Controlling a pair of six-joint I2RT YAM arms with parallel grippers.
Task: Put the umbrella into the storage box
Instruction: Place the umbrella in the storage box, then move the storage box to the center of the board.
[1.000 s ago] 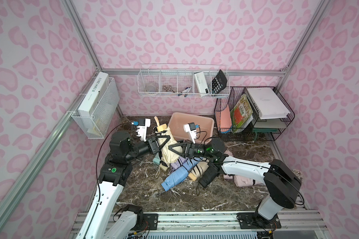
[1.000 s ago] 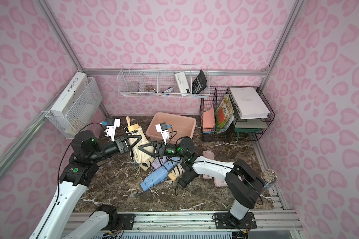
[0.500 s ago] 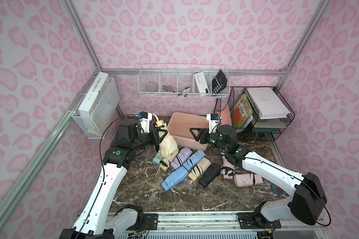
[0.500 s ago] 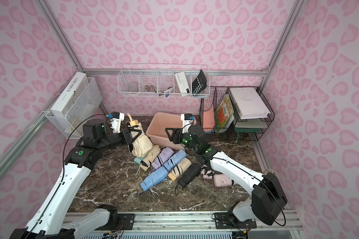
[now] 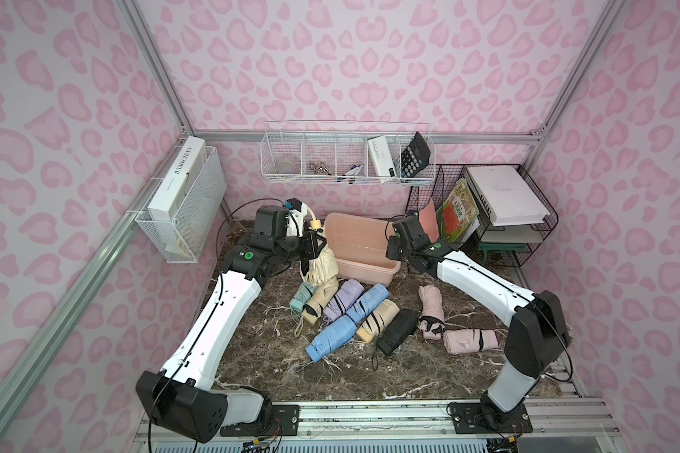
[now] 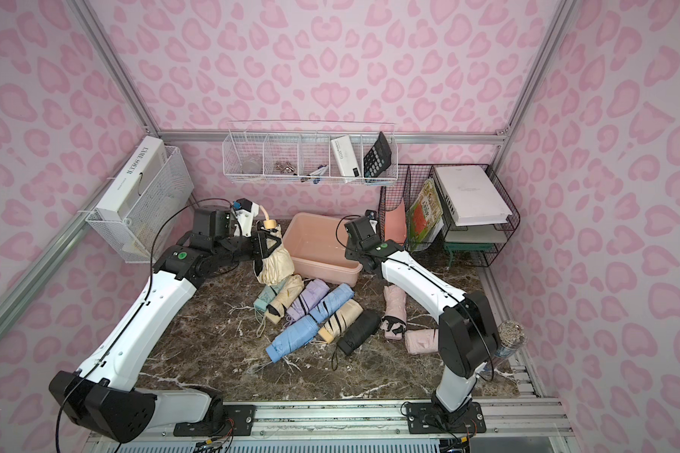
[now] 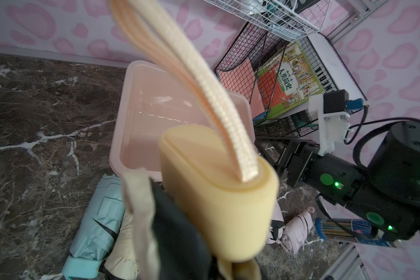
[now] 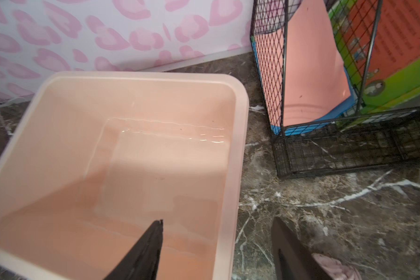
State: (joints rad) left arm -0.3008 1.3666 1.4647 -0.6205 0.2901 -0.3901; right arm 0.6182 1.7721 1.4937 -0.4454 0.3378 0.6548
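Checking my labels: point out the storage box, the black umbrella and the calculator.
storage box (image 5: 366, 274), in a top view, front wall.
black umbrella (image 5: 397, 332), in a top view, mid-canopy.
calculator (image 5: 417, 157), in a top view, keypad.

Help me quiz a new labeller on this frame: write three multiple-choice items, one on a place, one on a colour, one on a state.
1. Where is the black umbrella?
A) on a wall hook
B) standing upright on its tip
C) lying on the marble table

2. What colour is the held umbrella in the left gripper?
A) cream-yellow
B) blue
C) lavender

3. What state is the storage box in?
A) half full of umbrellas
B) empty
C) closed with a lid

Answers:
1 C: it lies flat among the other folded umbrellas in both top views.
2 A: the jaws are shut on pale cream-yellow fabric, held up beside the box.
3 B: the right wrist view shows only its bare floor.
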